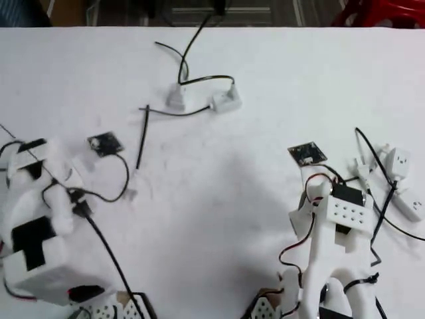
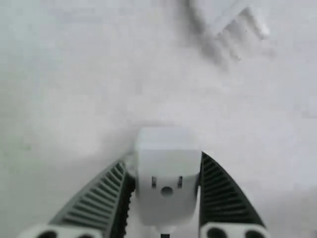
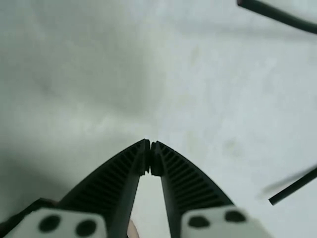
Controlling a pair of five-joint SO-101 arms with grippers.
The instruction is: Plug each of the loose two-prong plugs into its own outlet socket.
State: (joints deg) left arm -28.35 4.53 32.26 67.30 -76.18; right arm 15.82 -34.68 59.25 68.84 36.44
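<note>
1 overhead view; 2 wrist views near table [image 1: 212, 199].

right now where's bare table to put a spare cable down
Widest bare patch: mid-table, between the black rod and the right-hand small board, below the corded white blocks. The far left corner is also free. Crowded: the right edge around the outlets, and beside the thick black cable.
</note>
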